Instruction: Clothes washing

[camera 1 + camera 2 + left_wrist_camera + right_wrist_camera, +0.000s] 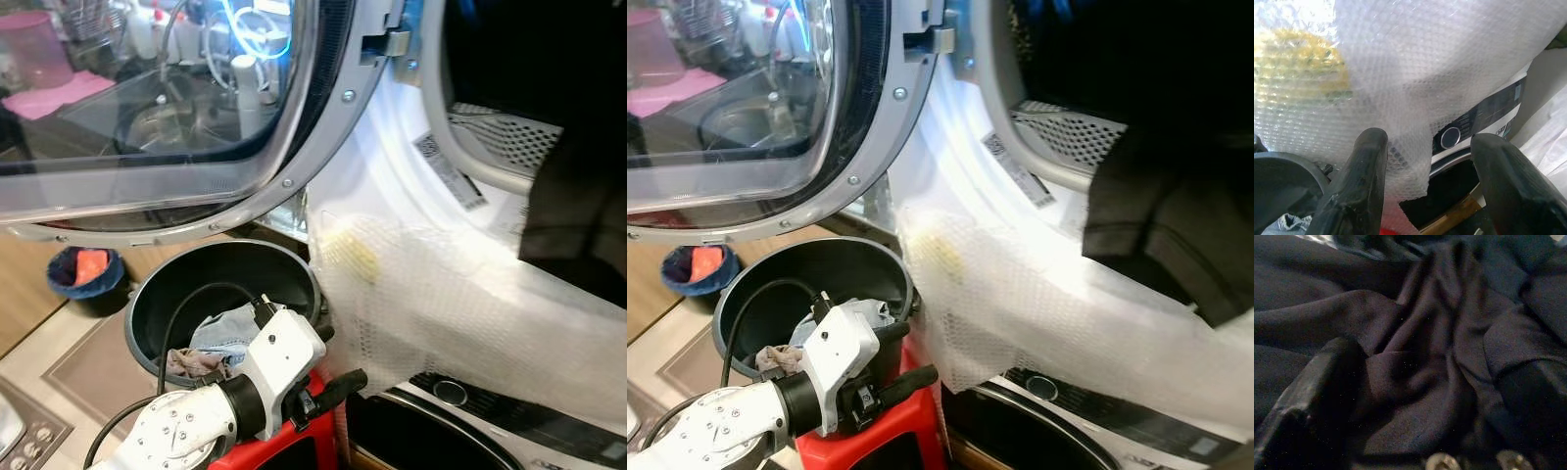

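At the lower left of the frame the left tool (333, 387) hangs loose with its fingers apart, holding nothing. It sits just above the dark bucket (157, 304), where a few clothes (220, 338) lie at the bottom. A red stool (284, 450) is under the arm.

At the upper left is the big round washer door (176, 117), swung wide open. In the middle, bubble wrap (441, 304) hangs over the front of the machine, and it could catch a sleeve.

At the right, a dark garment (1161, 215) hangs half out of the drum (1068, 137). The right tool (1415, 396) is pressed into that dark cloth, fingers on both sides of a fold, but they are wide open and not gripping it. I think it should push the cloth deep inside, past the rim, before drawing back. Then nothing gets stuck in the door.
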`<state>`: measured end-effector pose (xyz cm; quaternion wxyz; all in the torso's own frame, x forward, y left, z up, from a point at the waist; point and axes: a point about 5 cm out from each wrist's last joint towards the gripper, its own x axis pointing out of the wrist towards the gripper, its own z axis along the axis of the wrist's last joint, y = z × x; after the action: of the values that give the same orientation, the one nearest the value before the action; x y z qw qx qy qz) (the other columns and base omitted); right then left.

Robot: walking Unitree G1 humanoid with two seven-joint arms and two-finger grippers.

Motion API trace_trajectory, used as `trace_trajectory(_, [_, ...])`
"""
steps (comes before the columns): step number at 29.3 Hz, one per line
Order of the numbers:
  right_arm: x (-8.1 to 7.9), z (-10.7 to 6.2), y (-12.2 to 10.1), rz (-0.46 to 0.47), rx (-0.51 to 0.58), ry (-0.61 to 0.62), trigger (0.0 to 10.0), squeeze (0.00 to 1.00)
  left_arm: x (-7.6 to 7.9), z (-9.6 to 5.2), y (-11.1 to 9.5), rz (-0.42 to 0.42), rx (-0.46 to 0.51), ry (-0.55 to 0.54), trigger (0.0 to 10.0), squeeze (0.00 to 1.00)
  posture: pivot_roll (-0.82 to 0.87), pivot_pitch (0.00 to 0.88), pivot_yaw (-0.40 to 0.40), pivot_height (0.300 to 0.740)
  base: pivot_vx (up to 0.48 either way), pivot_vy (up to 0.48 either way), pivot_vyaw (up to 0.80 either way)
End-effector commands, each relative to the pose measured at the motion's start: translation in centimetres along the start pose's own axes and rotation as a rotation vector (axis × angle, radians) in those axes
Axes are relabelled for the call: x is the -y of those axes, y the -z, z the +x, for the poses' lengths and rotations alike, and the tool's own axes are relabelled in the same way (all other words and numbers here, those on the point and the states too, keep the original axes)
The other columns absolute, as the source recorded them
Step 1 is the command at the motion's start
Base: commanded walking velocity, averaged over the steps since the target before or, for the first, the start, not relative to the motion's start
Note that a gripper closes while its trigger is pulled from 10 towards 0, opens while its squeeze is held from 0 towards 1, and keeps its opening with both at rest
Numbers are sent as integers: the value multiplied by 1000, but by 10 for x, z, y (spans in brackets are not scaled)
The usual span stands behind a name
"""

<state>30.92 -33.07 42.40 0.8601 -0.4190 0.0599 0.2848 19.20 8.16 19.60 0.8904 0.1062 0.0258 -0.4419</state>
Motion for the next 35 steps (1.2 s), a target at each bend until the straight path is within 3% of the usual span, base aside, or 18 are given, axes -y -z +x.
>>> trace_trajectory(1, [0,13,26,21,-197,128,10000,0,1,0,2,-4,-12,13,10000,0,5,147,15,740,0,0,0])
trace_trajectory(4, [4,19,28,-13,-244,238,10000,0,0,-1,2,-2,-13,11,10000,0,5,147,15,740,0,0,0])
trace_trajectory(6, [13,28,24,-12,-261,424,10000,0,-1,-1,2,0,-13,9,10000,0,10,143,15,740,0,0,0])
trace_trajectory(11, [21,37,10,41,-178,608,10000,0,0,0,1,0,-8,7,10000,0,9,147,12,740,0,0,0])
trace_trajectory(13, [21,39,8,49,-166,620,10000,0,0,0,1,-2,-8,7,10000,0,9,147,12,740,0,0,0])
trace_trajectory(15, [26,48,-4,148,-61,754,10000,0,1,1,1,-4,-7,8,10000,0,8,149,14,740,0,0,0])
trace_trajectory(17, [26,54,-11,191,-13,790,10000,0,1,1,1,-3,-5,8,10000,0,7,150,15,740,0,0,0])
trace_trajectory(20, [29,61,-26,373,139,928,10000,0,0,1,1,-4,-4,9,10000,0,1,152,24,740,0,0,0])
trace_trajectory(21, [29,64,-29,425,177,934,10000,0,0,2,1,-4,-4,10,10000,0,-1,153,26,740,0,0,0])
trace_trajectory(22, [28,69,-32,579,262,951,10000,0,0,2,0,-4,-3,13,10000,0,-2,153,27,740,0,0,0])
trace_trajectory(24, [26,73,-34,683,315,961,10000,0,0,3,0,-4,-2,15,10000,0,-2,155,28,740,0,0,0])
trace_trajectory(25, [24,78,-33,858,401,953,10000,0,0,3,0,-4,0,15,10000,0,-2,155,28,740,0,0,0])
trace_trajectory(26, [22,82,-34,973,466,903,10000,0,0,3,0,-4,1,15,10000,0,2,155,24,740,0,0,0])
trace_trajectory(28, [21,85,-36,1119,563,843,10000,0,1,3,0,-4,2,11,10000,0,10,157,20,740,0,0,0])
trace_trajectory(33, [29,65,-43,1140,782,679,10000,0,1,0,1,-11,-3,-1,10000,0,11,161,12,740,0,0,0])
trace_trajectory(35, [32,56,-44,1060,807,645,10000,0,2,0,1,-12,-2,0,10000,0,8,164,13,740,0,0,0])
